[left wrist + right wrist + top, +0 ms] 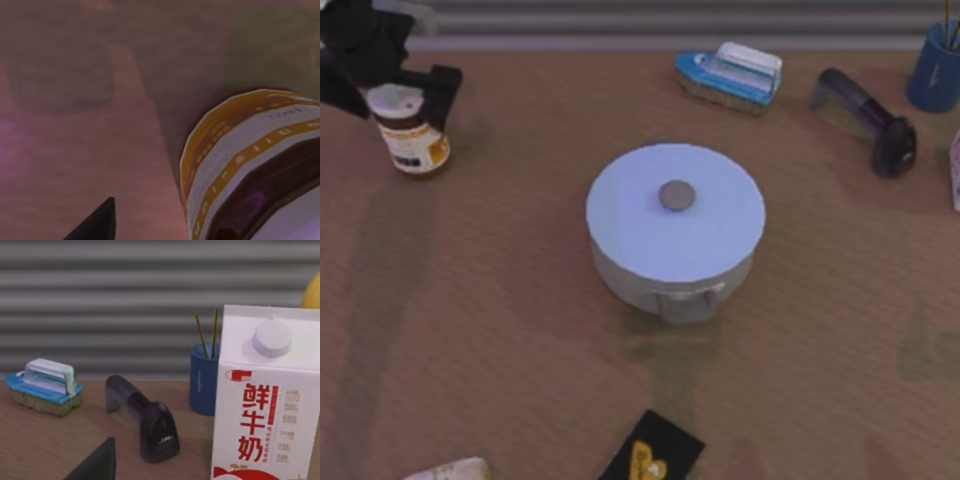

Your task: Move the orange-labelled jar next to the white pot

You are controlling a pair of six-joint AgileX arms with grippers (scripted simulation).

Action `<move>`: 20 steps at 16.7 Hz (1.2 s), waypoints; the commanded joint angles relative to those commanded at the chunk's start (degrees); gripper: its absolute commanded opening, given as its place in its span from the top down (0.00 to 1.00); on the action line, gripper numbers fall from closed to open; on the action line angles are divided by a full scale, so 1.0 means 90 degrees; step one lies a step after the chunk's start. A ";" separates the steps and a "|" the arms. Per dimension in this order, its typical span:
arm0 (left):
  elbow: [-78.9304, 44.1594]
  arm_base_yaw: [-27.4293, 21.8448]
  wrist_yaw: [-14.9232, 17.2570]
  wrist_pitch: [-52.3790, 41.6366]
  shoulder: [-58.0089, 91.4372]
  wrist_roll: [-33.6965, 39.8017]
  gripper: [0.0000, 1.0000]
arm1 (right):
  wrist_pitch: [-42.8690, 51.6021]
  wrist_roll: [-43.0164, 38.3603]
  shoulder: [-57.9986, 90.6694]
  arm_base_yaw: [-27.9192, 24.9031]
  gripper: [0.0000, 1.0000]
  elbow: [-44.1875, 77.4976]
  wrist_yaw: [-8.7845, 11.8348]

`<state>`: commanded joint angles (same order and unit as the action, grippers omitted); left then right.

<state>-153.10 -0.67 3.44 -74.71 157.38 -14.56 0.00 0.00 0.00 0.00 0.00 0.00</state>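
Note:
The orange-labelled jar [412, 132] stands at the table's far left, near the back, with its white cap up; its label and dark contents show at the lower right of the left wrist view [250, 160]. My left gripper [396, 92] is open around the jar's top, a black finger on each side. One fingertip [102, 220] shows apart from the jar; the other is hidden behind it. The white pot [675, 225], with its grey knob and stubby handle, sits mid-table, well to the right of the jar. My right gripper is out of the top view; one of its fingers [100, 462] shows, open, holding nothing.
A blue-and-white brush [730, 75], a black scanner [870, 125] and a blue cup [935, 65] line the back right. A milk carton [265, 400] stands at the right edge. A black card [652, 455] and a pale object [445, 470] lie at the front.

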 joint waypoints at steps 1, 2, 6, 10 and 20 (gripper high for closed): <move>0.0145 0.0000 0.0000 0.0139 -0.0015 0.0000 0.00 | 0.0000 0.0000 0.0000 0.0000 0.00 0.0000 0.0000; 0.0221 0.0000 0.0000 0.0215 -0.0023 0.0000 0.00 | 0.0000 0.0000 0.0000 0.0000 0.00 0.0000 0.0000; 0.0234 0.0000 0.0000 0.0228 -0.0024 0.0000 0.00 | 0.0000 0.0000 0.0000 0.0000 0.00 0.0000 0.0000; 0.0234 0.0000 0.0000 0.0228 -0.0024 0.0000 0.30 | 0.0000 0.0000 0.0000 0.0000 0.00 0.0000 0.0000; 0.0234 0.0000 0.0000 0.0228 -0.0024 0.0000 1.00 | 0.0000 0.0000 0.0000 0.0000 0.00 0.0000 0.0000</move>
<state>-150.99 -0.67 3.43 -72.66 157.16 -14.56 0.00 0.00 0.00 0.00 0.00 0.00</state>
